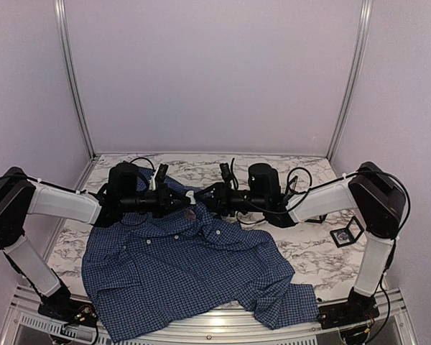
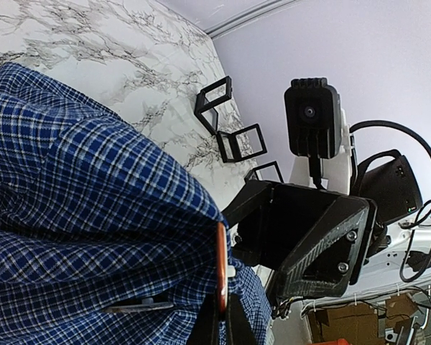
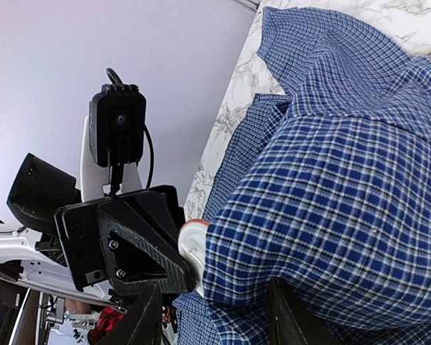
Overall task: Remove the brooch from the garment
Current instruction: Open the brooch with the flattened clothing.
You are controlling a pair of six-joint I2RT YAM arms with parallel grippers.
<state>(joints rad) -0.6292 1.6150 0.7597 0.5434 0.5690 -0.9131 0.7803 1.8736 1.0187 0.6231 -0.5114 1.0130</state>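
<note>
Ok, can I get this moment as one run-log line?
phase: unpinning | left hand: shut on brooch, against garment fold | right hand: fingers astride same fold, grip unclear

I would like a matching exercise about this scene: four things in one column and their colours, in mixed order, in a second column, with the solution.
Things:
1. shirt
2. brooch
3. table
4. small frame

Colours:
A. black
B. orange and pale
C. white with grey veins
D. blue checked

Pairs: 1-D, 2-B, 3-C, 4-A.
</note>
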